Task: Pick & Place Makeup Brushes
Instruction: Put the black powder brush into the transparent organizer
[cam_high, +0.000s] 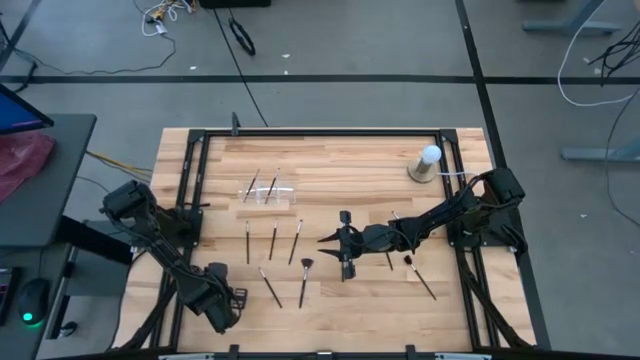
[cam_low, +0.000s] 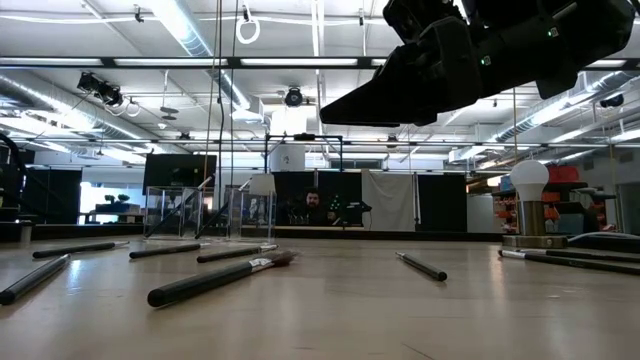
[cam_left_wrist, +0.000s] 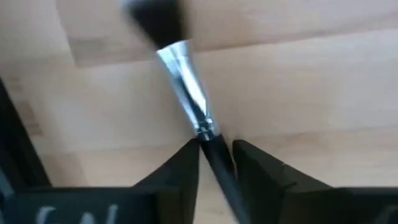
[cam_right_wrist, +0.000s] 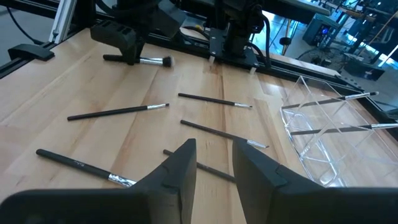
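Note:
Several black makeup brushes (cam_high: 273, 240) lie flat on the wooden table (cam_high: 360, 170); they also show in the right wrist view (cam_right_wrist: 118, 112). Two more rest in a clear acrylic holder (cam_high: 268, 190), which also shows in the right wrist view (cam_right_wrist: 329, 134). My left gripper (cam_left_wrist: 216, 158) is near the front left corner (cam_high: 228, 300), closing on a brush with a silver ferrule (cam_left_wrist: 186, 87) and a dark fluffy tuft (cam_left_wrist: 155, 18). My right gripper (cam_right_wrist: 214, 168) hangs above the table's middle (cam_high: 325, 238), pointing left, narrowly open and empty. My left gripper is about to pinch the brush's black handle (cam_left_wrist: 214, 146) between its two fingers, just behind the silver ferrule. The fingers lie across the handle. In the right wrist view the brush (cam_right_wrist: 152, 61) lies level at table height; whether it is lifted clear I cannot tell.
A white ball on a round base (cam_high: 425, 165) stands at the far right. Black frame rails (cam_high: 190, 190) run along the table's sides. More brushes lie under and beside my right arm (cam_high: 420, 278). A person sits in the room behind the table (cam_low: 313, 205).

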